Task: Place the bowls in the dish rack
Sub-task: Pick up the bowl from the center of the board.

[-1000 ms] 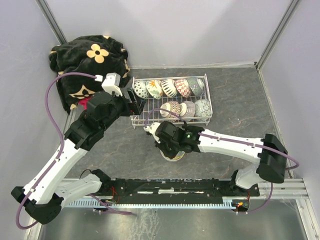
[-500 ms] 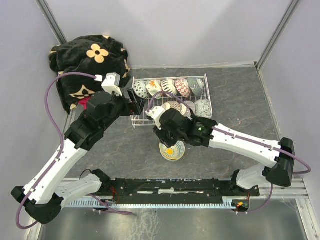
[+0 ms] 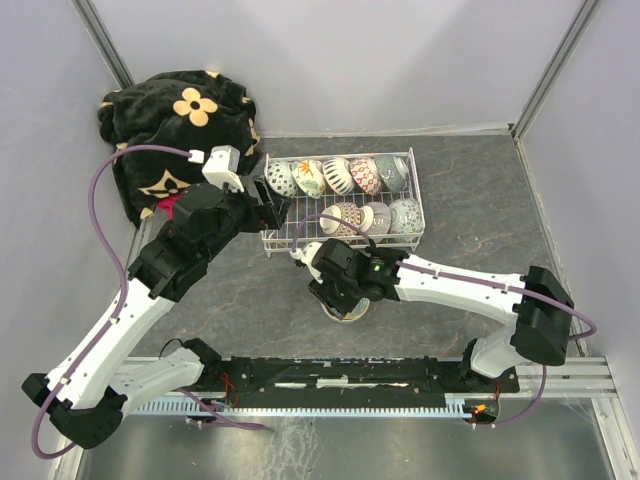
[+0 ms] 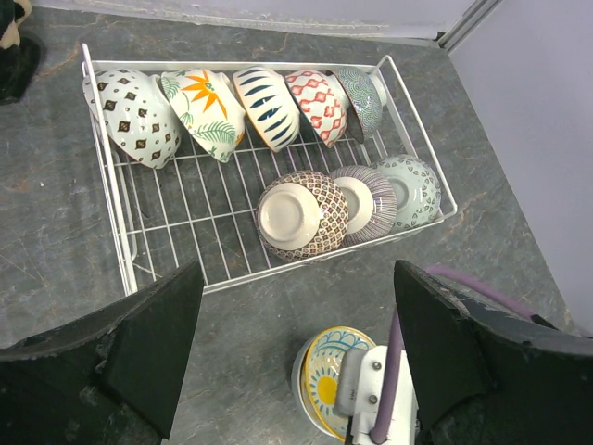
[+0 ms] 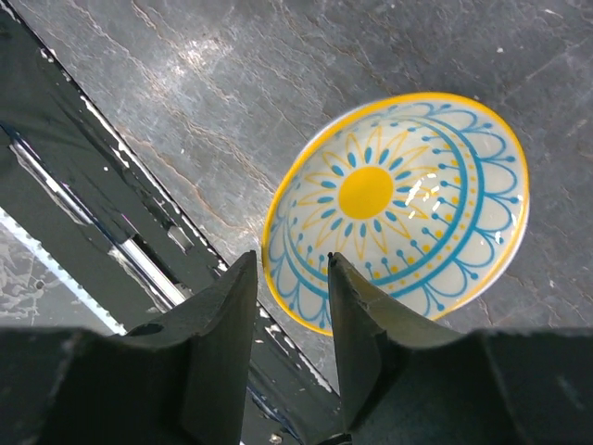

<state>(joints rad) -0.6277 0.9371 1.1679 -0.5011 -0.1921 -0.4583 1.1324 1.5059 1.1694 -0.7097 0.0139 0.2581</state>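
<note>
A yellow sunburst bowl (image 5: 398,199) with blue lines sits upright on the dark table in front of the dish rack (image 4: 278,274). My right gripper (image 5: 289,269) hangs over its near rim, jaws open, with the rim showing in the gap between them. From above, that gripper (image 3: 336,296) covers most of the bowl (image 3: 347,312). Several patterned bowls (image 4: 278,107) stand on edge in the white wire rack's back row, and three more (image 4: 301,215) lean in its front row. My left gripper (image 4: 296,348) is open and empty, above the table near the rack's front left corner (image 3: 268,240).
A black blanket with tan flowers (image 3: 180,110) is heaped at the back left, beside the rack (image 3: 417,200). The left half of the rack's front row is bare wire (image 4: 185,227). Grey walls close in the table on three sides.
The right gripper swung back toward the rack, uncovering the yellow bowl, then returned over it, and its jaws have opened wider. The left arm has not moved.
</note>
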